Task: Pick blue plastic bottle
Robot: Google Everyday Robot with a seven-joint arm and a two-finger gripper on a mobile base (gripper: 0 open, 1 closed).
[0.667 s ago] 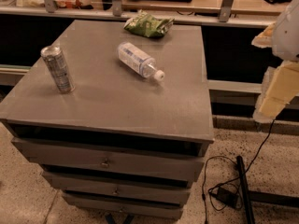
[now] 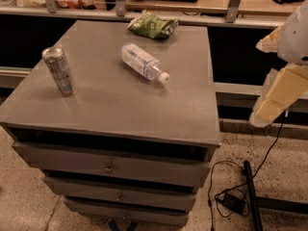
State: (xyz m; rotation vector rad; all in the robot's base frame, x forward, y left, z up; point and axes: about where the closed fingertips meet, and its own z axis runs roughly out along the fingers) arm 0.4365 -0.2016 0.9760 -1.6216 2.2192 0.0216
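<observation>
The blue plastic bottle (image 2: 143, 62) is small and clear, with a white and pale-blue label. It lies on its side on the grey cabinet top (image 2: 115, 105), right of the middle, with its white cap pointing to the front right. My gripper (image 2: 278, 96) is a cream-coloured piece at the right edge of the view. It hangs off the cabinet's right side, well to the right of the bottle and not touching it. It holds nothing that I can see.
A silver drink can (image 2: 59, 71) stands upright at the left of the top. A green snack bag (image 2: 152, 26) lies at the back edge. Drawers are below the top. A black cable and adapter (image 2: 233, 201) lie on the floor at the right. A counter rail runs behind.
My gripper has shifted slightly left toward the cabinet. The bottle, can and bag have not moved.
</observation>
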